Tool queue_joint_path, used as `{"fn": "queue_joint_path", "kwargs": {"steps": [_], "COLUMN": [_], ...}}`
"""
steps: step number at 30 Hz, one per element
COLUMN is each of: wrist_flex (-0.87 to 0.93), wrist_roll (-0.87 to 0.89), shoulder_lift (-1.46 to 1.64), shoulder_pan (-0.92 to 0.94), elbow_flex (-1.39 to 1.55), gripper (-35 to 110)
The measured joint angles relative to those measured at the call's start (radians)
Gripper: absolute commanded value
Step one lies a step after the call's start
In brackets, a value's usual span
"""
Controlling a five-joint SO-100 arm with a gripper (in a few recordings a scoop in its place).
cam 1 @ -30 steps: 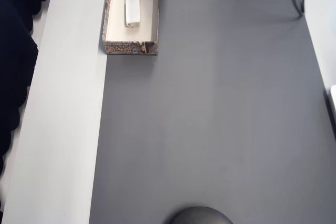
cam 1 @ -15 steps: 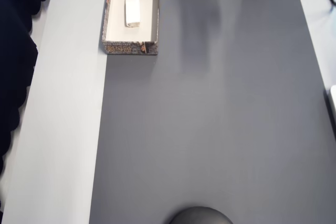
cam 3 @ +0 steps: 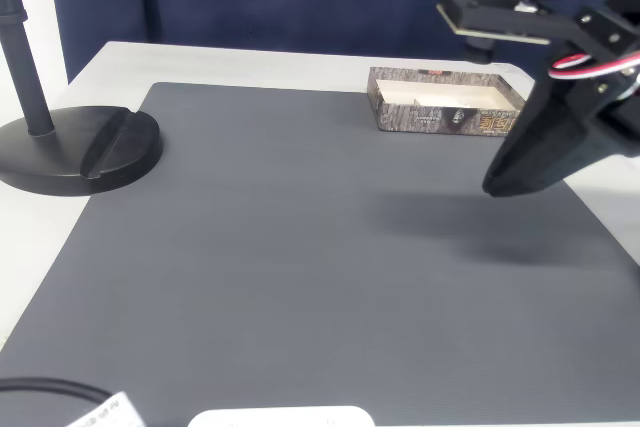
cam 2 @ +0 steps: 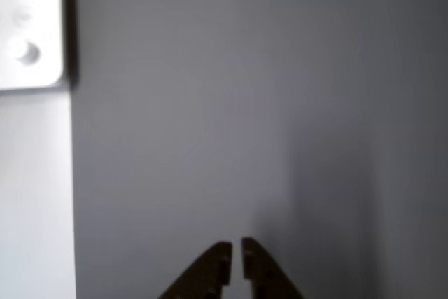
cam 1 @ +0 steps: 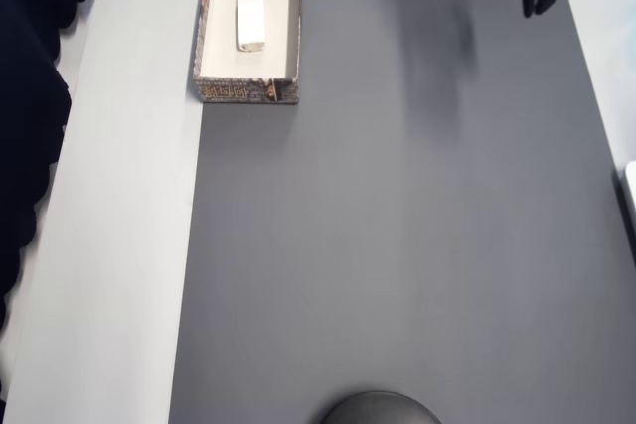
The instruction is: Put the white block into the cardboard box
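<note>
With block (cam 1: 250, 19) lying in box (cam 1: 211, 27), gripper (cam 1: 542, 5) empty, jaws nearly together, well apart; may nudge box if swung back.

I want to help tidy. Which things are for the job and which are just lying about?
For the job:
white block, already lying in the box
cardboard box
gripper, jaws nearly shut, empty

Just there:
black round stand
grey mat

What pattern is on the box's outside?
A brownish-grey mottled print on the cardboard box, clearest in the fixed view.
</note>
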Motion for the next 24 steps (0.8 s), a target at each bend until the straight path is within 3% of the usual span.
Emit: {"fn": "queue_joint_path", "kwargs": {"steps": [9, 24], "wrist_flex": [-0.150, -0.164], "wrist_roll": [-0.095, -0.091], "shoulder_lift": [0.239, 0.637], "shoulder_pan": [-0.063, -0.023], "elbow_flex": [0.285, 0.563], "gripper": [-2, -2]}}
